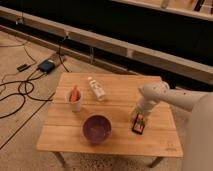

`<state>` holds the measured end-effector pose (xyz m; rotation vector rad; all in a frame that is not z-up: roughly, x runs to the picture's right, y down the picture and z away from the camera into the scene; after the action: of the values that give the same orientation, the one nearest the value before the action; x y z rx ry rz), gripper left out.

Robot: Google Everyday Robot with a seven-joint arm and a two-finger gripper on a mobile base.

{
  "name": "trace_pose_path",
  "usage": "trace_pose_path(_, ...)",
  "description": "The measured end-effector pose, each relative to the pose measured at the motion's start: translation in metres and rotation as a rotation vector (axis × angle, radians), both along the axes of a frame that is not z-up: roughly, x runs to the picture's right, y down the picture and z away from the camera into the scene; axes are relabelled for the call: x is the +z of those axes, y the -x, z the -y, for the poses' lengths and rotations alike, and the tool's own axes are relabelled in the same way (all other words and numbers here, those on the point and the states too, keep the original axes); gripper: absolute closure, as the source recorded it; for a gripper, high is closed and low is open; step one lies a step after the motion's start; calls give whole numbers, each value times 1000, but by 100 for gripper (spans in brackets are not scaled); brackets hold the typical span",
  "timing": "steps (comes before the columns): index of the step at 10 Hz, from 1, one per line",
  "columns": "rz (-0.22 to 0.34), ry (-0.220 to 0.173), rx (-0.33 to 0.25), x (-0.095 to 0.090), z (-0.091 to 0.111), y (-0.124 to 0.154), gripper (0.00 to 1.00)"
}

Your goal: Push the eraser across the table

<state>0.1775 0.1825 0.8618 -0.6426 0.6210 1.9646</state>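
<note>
Here, gripper (136, 115) low at the eraser (139, 124), right side of the table (120, 90), grip state unclear.

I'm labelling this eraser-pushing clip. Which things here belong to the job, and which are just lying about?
Part of the job:
- eraser
- table
- gripper, low over the table's right side, at the eraser's far end

Just lying about:
- bowl
- bottle
- cup, something orange inside
- cables on the floor
</note>
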Motion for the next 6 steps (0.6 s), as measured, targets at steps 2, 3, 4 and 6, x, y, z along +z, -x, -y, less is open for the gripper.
trace_pose_path(2,24,1,-20,2,4,16,35)
trace_pose_path(3,36,3,-30,3,5,24,35)
trace_pose_path(4,48,5,-39,4,6,32,35)
trace_pose_path(6,73,11,-58,6,6,51,35)
